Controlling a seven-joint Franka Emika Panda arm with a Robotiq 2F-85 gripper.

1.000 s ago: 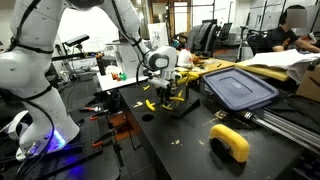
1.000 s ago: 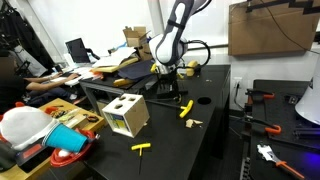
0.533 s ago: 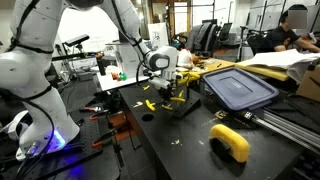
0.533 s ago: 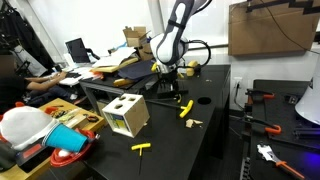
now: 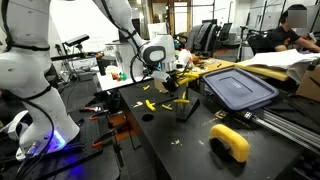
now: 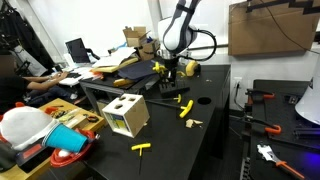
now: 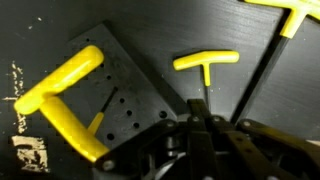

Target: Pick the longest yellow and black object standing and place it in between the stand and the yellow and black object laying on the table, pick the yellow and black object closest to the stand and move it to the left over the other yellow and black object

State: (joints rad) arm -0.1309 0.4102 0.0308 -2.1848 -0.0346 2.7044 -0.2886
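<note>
My gripper (image 5: 172, 80) (image 6: 170, 72) is shut and empty above the black stand (image 5: 186, 106) (image 6: 170, 90). In the wrist view the closed fingers (image 7: 200, 125) sit to the right of the stand (image 7: 115, 95), which still carries yellow-handled keys (image 7: 62, 82). A short yellow-and-black key (image 7: 206, 62) lies on the table just beyond the fingers. Another yellow handle (image 7: 288, 10) with a long black shaft shows at the top right. Two keys (image 6: 184, 104) lie on the table near the stand.
A dark blue bin lid (image 5: 238, 88) lies beside the stand. A yellow clamp-like tool (image 5: 231, 140) sits at the table front. A wooden box with cut-outs (image 6: 127, 115) and a loose yellow key (image 6: 142, 147) are on the black table (image 6: 205, 135). One person sits at a desk behind.
My gripper has risen from the stand. The keys lying on the table have not moved.
</note>
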